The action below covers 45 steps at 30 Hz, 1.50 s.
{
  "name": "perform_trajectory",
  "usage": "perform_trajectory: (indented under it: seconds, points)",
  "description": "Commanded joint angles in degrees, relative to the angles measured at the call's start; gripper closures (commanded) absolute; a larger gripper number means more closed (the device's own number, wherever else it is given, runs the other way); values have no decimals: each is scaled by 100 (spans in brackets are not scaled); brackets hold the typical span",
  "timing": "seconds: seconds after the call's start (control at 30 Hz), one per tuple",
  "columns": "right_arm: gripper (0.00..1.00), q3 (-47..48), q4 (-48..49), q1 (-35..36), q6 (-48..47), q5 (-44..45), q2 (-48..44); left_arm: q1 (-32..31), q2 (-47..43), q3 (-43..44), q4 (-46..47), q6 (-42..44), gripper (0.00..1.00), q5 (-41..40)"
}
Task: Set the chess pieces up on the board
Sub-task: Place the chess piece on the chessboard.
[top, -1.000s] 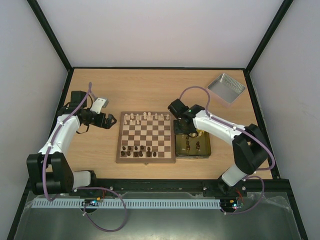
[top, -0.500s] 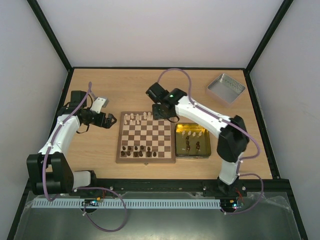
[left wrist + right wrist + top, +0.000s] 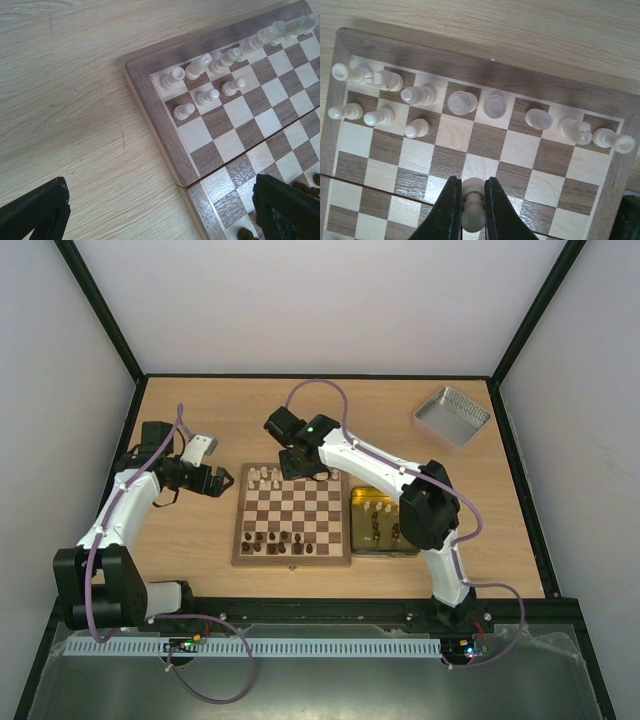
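The chess pieces [image 3: 462, 102] look glossy, the wooden board [image 3: 520, 80] matt.

Board [image 3: 292, 510] lies flat; cream pieces [image 3: 462, 102] stand along its far edge, dark pieces [image 3: 285, 538] along its near edge, one cream pawn [image 3: 472, 202] held above its middle squares.

The square wooden chessboard [image 3: 520, 148] is checkered dark brown and cream, with a brown border. The tiny turned pieces [image 3: 462, 102] are pale cream and dark brown. The black right gripper [image 3: 471, 186] pinches a cream pawn [image 3: 472, 212].
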Motion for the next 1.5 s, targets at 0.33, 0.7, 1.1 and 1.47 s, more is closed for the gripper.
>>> perform_trajectory:
  seconds: [0.33,0.7,1.1,1.47]
  points:
    - [98,407,-163,153,-66,-118,524,32,-130,-87,-2,-43,1,91]
    - [98,503,-21,155,-95,-123,835,32,-127,-100,12,-46,1,82]
    - [98,574,102,151,-105,-138,1016,34,-124,-109,12,-46,1,69]
    - [98,753,113,154,-115,-159,1251,40,-127,-118,9,-46,1,88]
